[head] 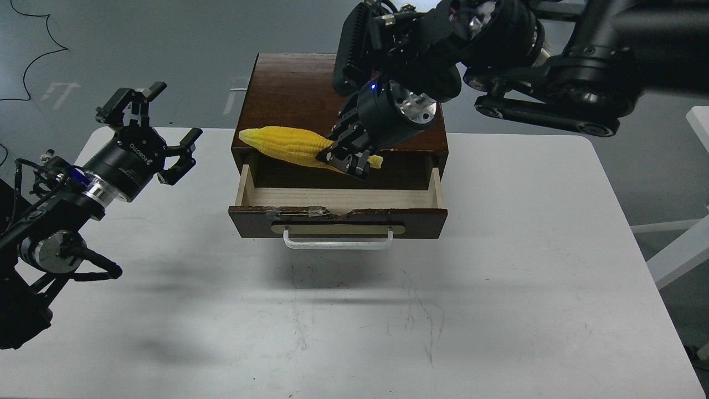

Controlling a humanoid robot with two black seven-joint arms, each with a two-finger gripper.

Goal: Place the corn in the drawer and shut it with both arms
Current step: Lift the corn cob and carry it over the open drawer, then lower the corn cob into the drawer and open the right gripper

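The dark brown drawer [338, 217] stands pulled open at the middle of the white table, showing its pale wood inside and its white bar handle [337, 242]. My right gripper [348, 159] is shut on the yellow corn [291, 146] near its thick end and holds it level above the back of the open drawer, its pointed tip to the left. My left gripper [150, 126] is open and empty, held above the table's left side, well left of the drawer.
The brown cabinet [310, 100] that houses the drawer stands at the table's far middle. My right arm [554, 61] reaches over it from the upper right. The white table [498, 288] ends near the right at a white frame [681, 244]. Cables lie on the grey floor behind.
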